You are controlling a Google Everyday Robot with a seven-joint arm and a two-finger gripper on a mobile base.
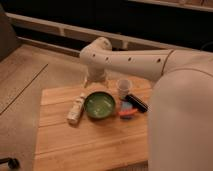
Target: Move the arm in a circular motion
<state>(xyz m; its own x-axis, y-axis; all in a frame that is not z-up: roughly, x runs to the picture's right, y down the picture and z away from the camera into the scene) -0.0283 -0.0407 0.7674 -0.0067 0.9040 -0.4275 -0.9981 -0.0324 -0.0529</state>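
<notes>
Arm [135, 62] reaches in from the right, passing behind green bowl [99, 105], elbow up behind it. Gripper [95, 80] hangs just behind the bowl's far-left rim; it's part open.

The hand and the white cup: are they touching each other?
Apart. The camera view shows the hand hanging over the far edge of the table, left of the white cup, with bare wood visible between them.
</notes>
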